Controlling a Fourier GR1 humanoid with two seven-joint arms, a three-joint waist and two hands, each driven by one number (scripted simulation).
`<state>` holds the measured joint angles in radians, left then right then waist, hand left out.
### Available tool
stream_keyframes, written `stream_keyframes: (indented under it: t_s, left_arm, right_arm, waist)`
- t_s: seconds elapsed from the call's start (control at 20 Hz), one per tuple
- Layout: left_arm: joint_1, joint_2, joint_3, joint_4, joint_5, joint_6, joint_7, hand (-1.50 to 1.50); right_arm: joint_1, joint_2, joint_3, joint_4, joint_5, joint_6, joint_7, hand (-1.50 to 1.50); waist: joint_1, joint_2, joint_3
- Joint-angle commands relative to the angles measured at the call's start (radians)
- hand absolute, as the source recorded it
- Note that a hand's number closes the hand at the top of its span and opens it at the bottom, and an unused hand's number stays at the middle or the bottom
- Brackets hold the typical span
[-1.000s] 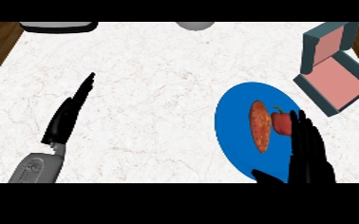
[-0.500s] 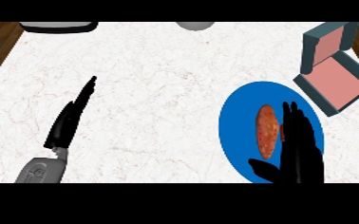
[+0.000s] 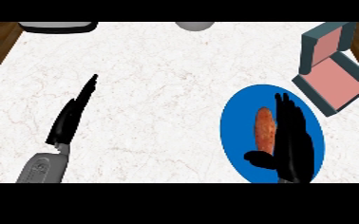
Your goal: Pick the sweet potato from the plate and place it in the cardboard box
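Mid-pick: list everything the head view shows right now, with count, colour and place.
sweet potato: one, orange-brown, lying on the plate
plate: one, blue, lower right of the counter
box: one, open, grey-teal outside, pink inside, right edge
dark grey object: one, cut off at top left
light grey round object: one, cut off at top centre
counter: one, white marbled
left robot hand: black, open, lower left
right robot hand: black, open, over the plate, right of the sweet potato
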<state>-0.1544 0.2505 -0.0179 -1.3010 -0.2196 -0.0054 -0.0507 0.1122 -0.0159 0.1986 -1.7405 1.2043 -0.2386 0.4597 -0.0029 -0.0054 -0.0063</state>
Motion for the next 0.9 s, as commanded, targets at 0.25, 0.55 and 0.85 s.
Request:
stream_keyframes:
  t_s: [0.25,0.55,0.85]
  left_arm:
    - [0.064,-0.044,-0.026,-0.094,-0.047,0.014,0.046,0.00]
    - [0.058,-0.006,0.027,-0.048,0.007,-0.056,-0.009,0.00]
    - [0.021,-0.001,0.026,-0.107,-0.019,-0.048,0.060,0.00]
  right_arm:
    - [-0.010,-0.025,-0.019,0.036,-0.055,0.006,-0.018,-1.50]
    - [-0.052,-0.027,0.029,0.124,0.130,-0.135,-0.032,1.50]
    - [-0.156,-0.026,-0.047,0.263,0.207,-0.261,-0.015,1.50]
  waist:
    - [0.004,0.004,0.007]
    - [0.005,0.005,0.006]
    - [0.008,0.006,0.007]
